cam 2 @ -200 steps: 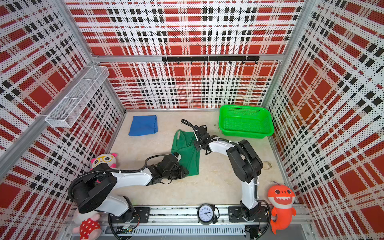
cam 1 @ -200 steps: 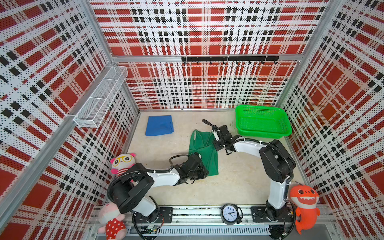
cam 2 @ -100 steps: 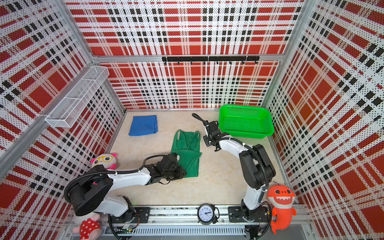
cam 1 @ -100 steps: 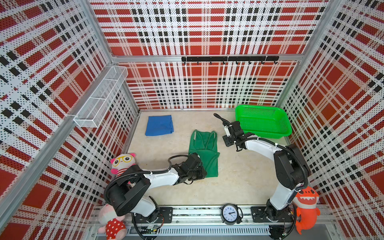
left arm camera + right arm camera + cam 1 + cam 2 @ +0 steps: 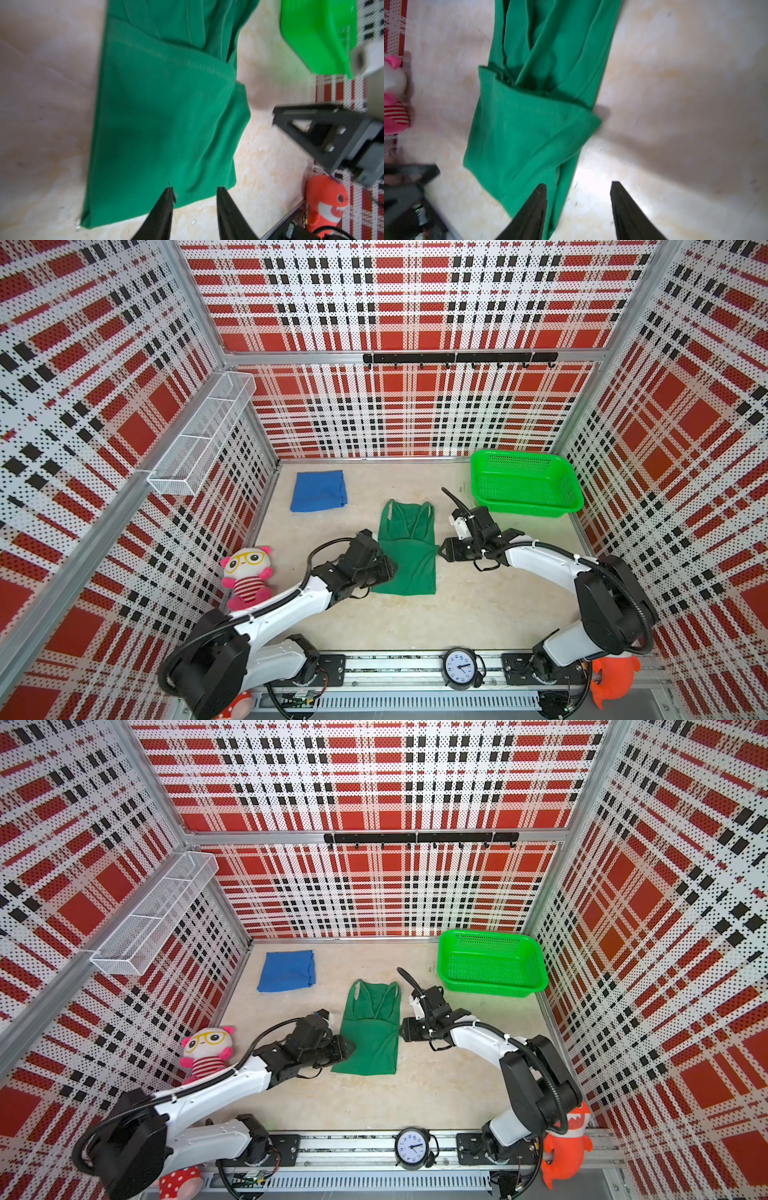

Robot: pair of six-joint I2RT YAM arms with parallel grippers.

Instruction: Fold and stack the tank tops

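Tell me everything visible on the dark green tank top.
The dark green tank top is ribbed knit cloth, lying flat on the table, its lower part folded up, straps at the far end, hem across the middle. A loose flap bulges at its right edge. The left gripper, jaws apart, is at its left edge; the right gripper, jaws apart, at its right. Contact is unclear.
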